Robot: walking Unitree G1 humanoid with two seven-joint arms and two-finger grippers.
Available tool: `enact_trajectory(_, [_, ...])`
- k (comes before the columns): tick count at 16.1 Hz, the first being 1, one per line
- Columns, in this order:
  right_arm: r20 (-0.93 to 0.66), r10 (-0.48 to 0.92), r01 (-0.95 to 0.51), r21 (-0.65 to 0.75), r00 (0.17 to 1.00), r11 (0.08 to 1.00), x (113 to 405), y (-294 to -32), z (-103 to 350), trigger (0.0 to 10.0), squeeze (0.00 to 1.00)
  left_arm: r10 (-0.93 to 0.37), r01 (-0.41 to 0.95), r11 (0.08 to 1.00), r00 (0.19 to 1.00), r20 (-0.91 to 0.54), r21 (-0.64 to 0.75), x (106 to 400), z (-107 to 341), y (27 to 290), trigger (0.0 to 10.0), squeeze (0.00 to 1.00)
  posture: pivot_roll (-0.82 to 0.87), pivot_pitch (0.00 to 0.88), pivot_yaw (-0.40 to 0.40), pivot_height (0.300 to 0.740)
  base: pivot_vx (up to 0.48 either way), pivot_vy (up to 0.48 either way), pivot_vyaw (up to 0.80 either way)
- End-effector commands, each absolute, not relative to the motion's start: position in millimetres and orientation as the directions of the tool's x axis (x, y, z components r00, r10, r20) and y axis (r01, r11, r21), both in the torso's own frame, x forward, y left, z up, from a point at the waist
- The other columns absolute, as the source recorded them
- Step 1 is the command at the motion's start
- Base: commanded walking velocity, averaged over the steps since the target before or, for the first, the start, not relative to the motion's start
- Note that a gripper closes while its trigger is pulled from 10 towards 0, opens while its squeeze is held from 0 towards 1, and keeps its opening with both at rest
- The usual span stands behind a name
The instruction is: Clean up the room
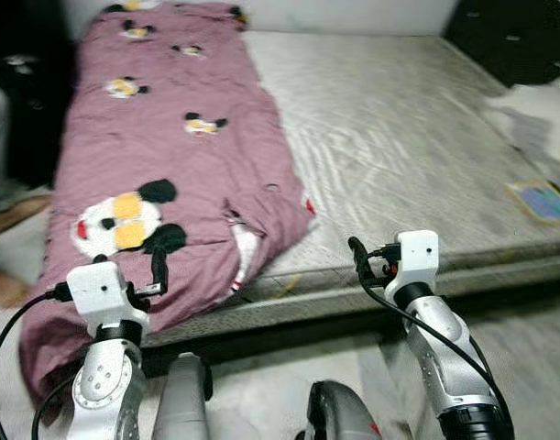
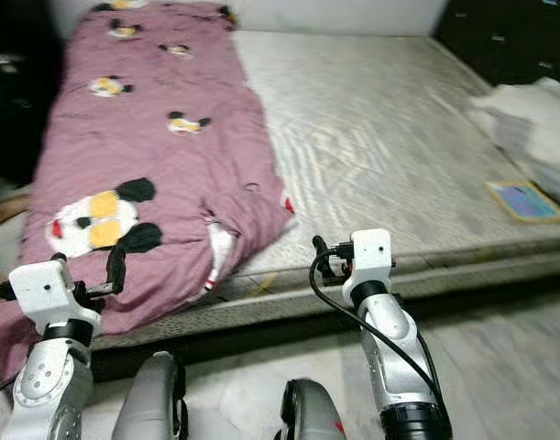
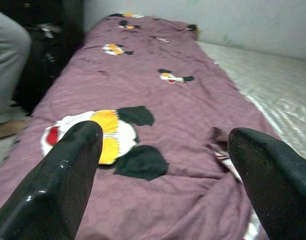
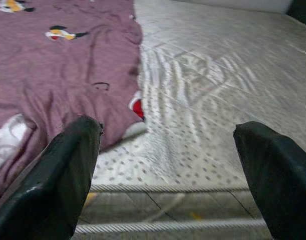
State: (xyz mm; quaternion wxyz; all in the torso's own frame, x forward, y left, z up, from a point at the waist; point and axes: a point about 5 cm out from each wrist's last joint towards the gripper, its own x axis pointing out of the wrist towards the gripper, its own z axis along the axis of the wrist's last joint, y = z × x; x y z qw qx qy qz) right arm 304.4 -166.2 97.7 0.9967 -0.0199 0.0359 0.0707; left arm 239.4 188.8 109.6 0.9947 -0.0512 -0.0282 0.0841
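Facing the bed with both grippers empty: snag and overreach risks noted

Standing at the near edge of the bed (image 1: 417, 137), the robot holds both arms raised in front of it. The left gripper (image 3: 165, 150) has its fingers spread wide with nothing between them, poised over the near end of the purple quilt (image 1: 160, 165). The right gripper (image 4: 168, 165) is likewise spread and empty, above the bare grey mattress just right of the quilt's edge.

The quilt lies along the left half of the bed, running from the far wall to the near edge, where its corner is rumpled and partly turned over, and its near-left end spills off the mattress toward the floor. A flat book (image 1: 541, 200) rests on the far right of the mattress, with a white cloth heap (image 1: 536, 110) beyond it.

Risks, as judged:
- A one-sided pinch on the quilt would likely drag it askew or pull more of it onto the floor, since the overhang already weighs on the left.
- The turned-over corner (a white and red lining shows there) could fold into the grasp and bunch.
- Cables looping off both wrists could catch on the mattress edge during a forward reach.
- A person's leg (image 3: 7, 60) stands at the far left; a wide swing of the left arm would pass near it
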Motion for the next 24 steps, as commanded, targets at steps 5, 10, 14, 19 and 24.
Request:
enact_trajectory(5, [-0.07,0.149,-0.152,-0.042,0.986,0.987,306.4,-165.7,98.0,10.0,0.0,0.133,-0.125,0.986,0.988,0.072,-0.108,241.1,115.4,182.6,10.0,0.0,-0.01,0.157,-0.09,0.634,0.345,0.0,0.08])
enact_trajectory(10, [-0.071,0.147,-0.15,-0.045,0.987,0.988,306.1,-166.2,96.9,10.0,0.0,0.121,-0.112,0.987,0.99,0.071,-0.115,242.8,115.8,179.7,10.0,0.0,-0.01,0.154,-0.088,0.634,0.358,0.0,0.0])
enact_trajectory(14, [-0.072,0.154,-0.159,-0.061,0.985,0.985,306.6,-165.9,96.1,10.0,0.0,0.112,-0.103,0.987,0.992,0.065,-0.127,243.3,114.8,177.3,10.0,0.0,-0.01,0.148,-0.092,0.634,0.331,0.0,0.64])
enact_trajectory(19, [-0.072,0.155,-0.159,-0.053,0.985,0.986,308.7,-166.1,95.2,10.0,0.0,0.114,-0.104,0.984,0.992,0.062,-0.144,244.7,114.3,174.9,10.0,0.0,-0.01,0.145,-0.094,0.634,0.164,0.0,0.09])
enact_trajectory(24, [-0.075,0.162,-0.166,-0.04,0.984,0.985,309.6,-165.3,94.2,10.0,0.0,0.113,-0.104,0.984,0.992,0.057,-0.141,247.5,114.3,174.4,10.0,0.0,-0.01,0.153,-0.095,0.619,0.0,0.0,0.0])
